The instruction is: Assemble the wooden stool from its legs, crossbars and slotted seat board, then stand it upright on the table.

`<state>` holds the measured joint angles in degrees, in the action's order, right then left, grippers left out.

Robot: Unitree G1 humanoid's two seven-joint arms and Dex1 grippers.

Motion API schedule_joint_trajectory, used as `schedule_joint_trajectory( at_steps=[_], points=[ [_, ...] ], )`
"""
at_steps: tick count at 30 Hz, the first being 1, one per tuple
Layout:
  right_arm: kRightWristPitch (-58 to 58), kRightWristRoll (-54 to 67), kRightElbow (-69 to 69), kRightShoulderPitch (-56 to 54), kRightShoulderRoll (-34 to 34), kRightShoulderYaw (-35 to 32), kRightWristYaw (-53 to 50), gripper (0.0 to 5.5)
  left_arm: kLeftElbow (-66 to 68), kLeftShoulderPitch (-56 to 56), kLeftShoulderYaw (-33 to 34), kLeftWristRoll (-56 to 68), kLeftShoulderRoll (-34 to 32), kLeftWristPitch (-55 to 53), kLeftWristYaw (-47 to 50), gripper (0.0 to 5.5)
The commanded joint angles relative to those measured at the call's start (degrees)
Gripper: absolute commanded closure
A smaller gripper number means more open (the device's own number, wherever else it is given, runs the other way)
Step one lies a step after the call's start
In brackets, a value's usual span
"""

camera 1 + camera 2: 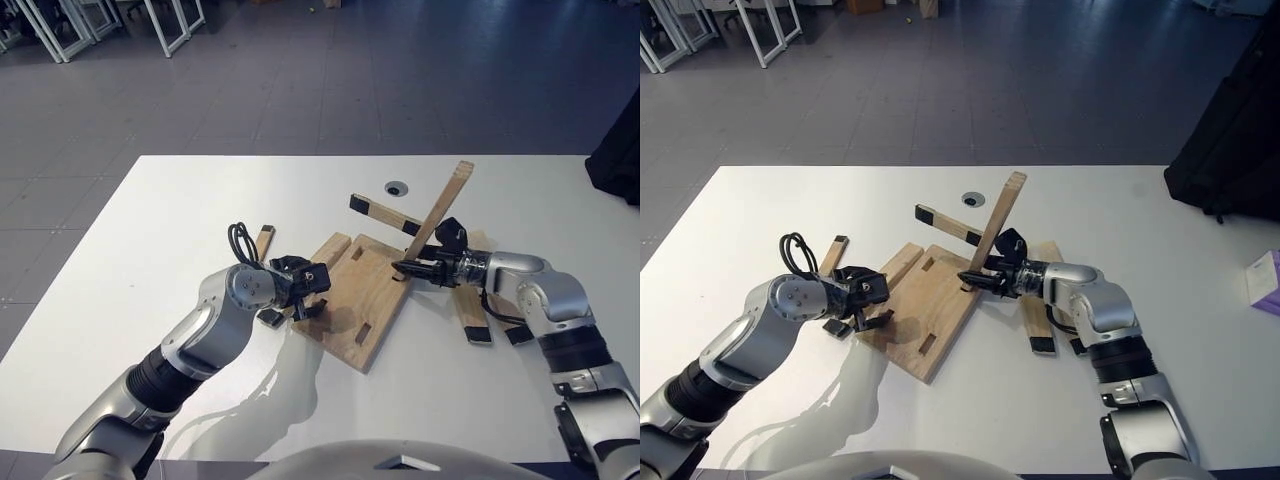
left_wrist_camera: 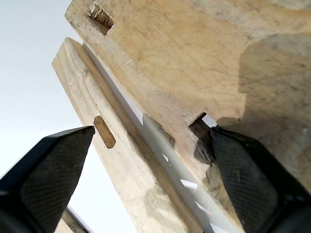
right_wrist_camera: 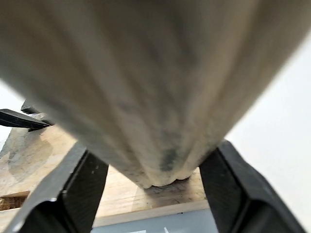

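Note:
The slotted seat board (image 1: 365,300) lies tilted on the white table (image 1: 180,210), its far-left edge beside a wooden bar (image 1: 331,247). A wooden leg (image 1: 440,210) stands slanted with its lower end at a slot on the board's right edge, and my right gripper (image 1: 407,268) is shut on it just above the board. In the right wrist view the leg (image 3: 146,87) sits between both fingers (image 3: 73,194). My left gripper (image 1: 312,293) is at the board's left edge, open, its fingers (image 2: 48,179) straddling the board edge (image 2: 194,58) and a slotted bar (image 2: 92,97).
A black-tipped leg (image 1: 385,212) lies behind the board. Two more black-tipped pieces (image 1: 470,318) lie on the table under my right forearm. A short bar (image 1: 263,240) and a dark-tipped piece (image 1: 270,318) lie by my left wrist. A round hole (image 1: 397,187) is in the tabletop.

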<state>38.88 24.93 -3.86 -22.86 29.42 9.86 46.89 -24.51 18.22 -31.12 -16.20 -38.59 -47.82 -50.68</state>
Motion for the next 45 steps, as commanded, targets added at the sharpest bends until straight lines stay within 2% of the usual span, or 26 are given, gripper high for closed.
schedule_joint_trajectory(
  at_steps=[1,3,5,7,8,10,13,15,17,20,24,27,30,32,34,36,39,41,43,45],
  points=[
    [1.1,-1.7,4.6,-0.3,5.1,0.2,3.0,1.83,1.0,-2.2,-1.4,1.2,0.3,-0.5,-0.1,1.13],
    [0.6,-4.1,7.3,0.7,11.3,1.5,6.6,1.41,0.4,-3.1,-0.9,1.1,-0.1,-1.3,0.5,1.13],
    [0.2,-6.1,9.7,2.1,17.2,1.8,9.6,1.30,-0.2,-3.9,-0.4,1.2,-0.3,-2.2,1.1,1.13],
    [0.9,-7.7,11.0,2.1,21.3,-1.5,8.6,1.30,-1.1,-5.0,0.2,1.4,0.0,-3.8,2.1,1.13],
    [2.2,-7.8,10.8,0.1,20.8,-4.9,5.0,1.30,-1.5,-5.5,0.5,1.6,0.3,-4.6,2.6,1.13],
    [6.3,-6.8,10.8,-6.0,15.6,-13.9,-6.3,1.64,-2.4,-6.3,0.8,1.8,0.6,-5.9,3.5,1.13],
    [12.6,-1.9,16.9,-17.9,1.5,-28.3,-27.2,2.40,-3.2,-6.9,0.7,2.4,0.8,-7.4,4.5,1.13],
    [16.0,4.5,21.1,-24.7,-9.0,-34.1,-37.2,2.40,-3.5,-7.0,0.5,2.7,0.7,-7.9,4.7,1.13],
    [18.0,8.8,23.0,-27.5,-16.7,-35.4,-43.2,2.40,-3.5,-6.8,0.3,2.9,0.5,-8.0,4.9,1.13],
    [20.2,9.8,22.6,-23.5,-22.2,-32.1,-46.6,2.40,-3.2,-6.3,0.0,3.2,0.4,-8.0,5.2,1.13],
    [22.8,7.2,23.8,-12.7,-21.7,-24.5,-46.1,2.40,-2.6,-5.7,-0.3,3.4,0.6,-7.9,5.7,1.13],
    [24.4,7.6,27.1,-10.5,-21.9,-21.5,-46.1,2.40,-2.5,-5.9,-0.6,3.5,0.9,-8.1,6.3,1.13],
    [20.6,8.5,26.2,-16.9,-20.4,-27.0,-46.8,2.40,-2.6,-6.4,-1.1,3.5,1.6,-8.5,7.2,1.13],
    [17.7,9.1,25.8,-22.1,-17.0,-33.3,-48.2,2.40,-2.7,-6.7,-1.2,3.6,1.8,-8.6,7.6,1.13],
    [18.1,9.0,28.1,-22.4,-13.2,-37.8,-49.8,2.40,-2.6,-6.9,-1.0,3.8,1.9,-8.6,8.0,1.13],
    [20.4,9.1,30.8,-18.4,-11.3,-39.4,-50.5,2.40,-3.7,-7.8,-0.1,4.2,2.4,-9.8,8.9,1.13],
    [27.4,11.6,39.2,0.5,-14.7,-40.7,-50.7,1.88,-7.9,-7.2,3.3,7.3,4.3,-13.9,8.6,1.13],
    [28.1,10.0,42.3,14.2,-12.5,-36.0,-47.6,1.51,-9.8,-6.2,5.0,8.6,3.8,-15.8,8.4,1.13],
    [24.6,5.8,42.1,25.6,-7.2,-29.9,-43.2,1.46,-11.1,-4.8,7.0,10.2,2.7,-17.3,8.1,1.13],
    [19.9,1.7,39.7,32.0,-3.5,-26.0,-39.7,1.46,-11.8,-3.1,8.9,12.1,2.2,-18.6,7.8,1.13]
  ],
)
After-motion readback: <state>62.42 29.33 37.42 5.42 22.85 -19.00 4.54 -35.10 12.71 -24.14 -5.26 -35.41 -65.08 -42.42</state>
